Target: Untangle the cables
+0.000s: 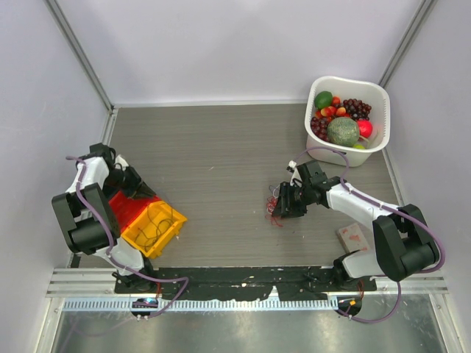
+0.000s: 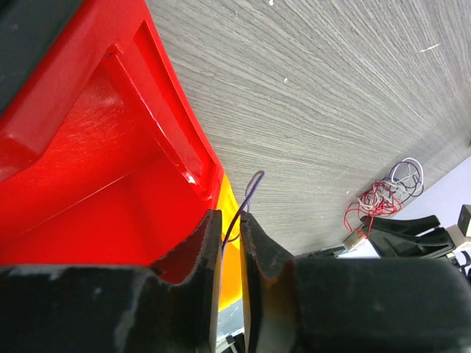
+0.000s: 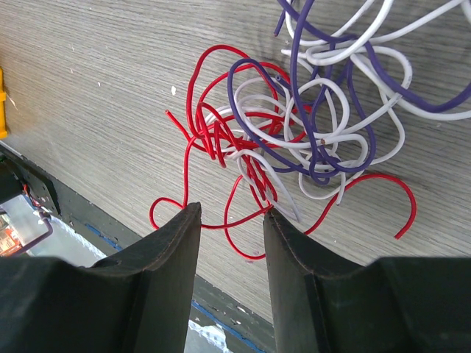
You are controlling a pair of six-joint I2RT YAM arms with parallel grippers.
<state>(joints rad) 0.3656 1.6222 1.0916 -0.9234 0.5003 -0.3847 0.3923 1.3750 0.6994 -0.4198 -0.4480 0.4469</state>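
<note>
Grey worktop (image 1: 221,147) with the cables (image 3: 294,140) tangled centre-right at the right gripper (image 3: 230,213), jaws apart astride its edge. Left gripper (image 2: 230,218) nearly closed about a lone purple wire (image 2: 246,193); grip uncertain. Advisable: pinch one outer strand, draw slowly.

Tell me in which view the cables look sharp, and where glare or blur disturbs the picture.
Right wrist: the cables are sharp, with faint shadows on the table. Left wrist: they are small and far, yet distinct; the close red bin shows a pale sheen. Top external: even light, but the strands are too small to separate.
</note>
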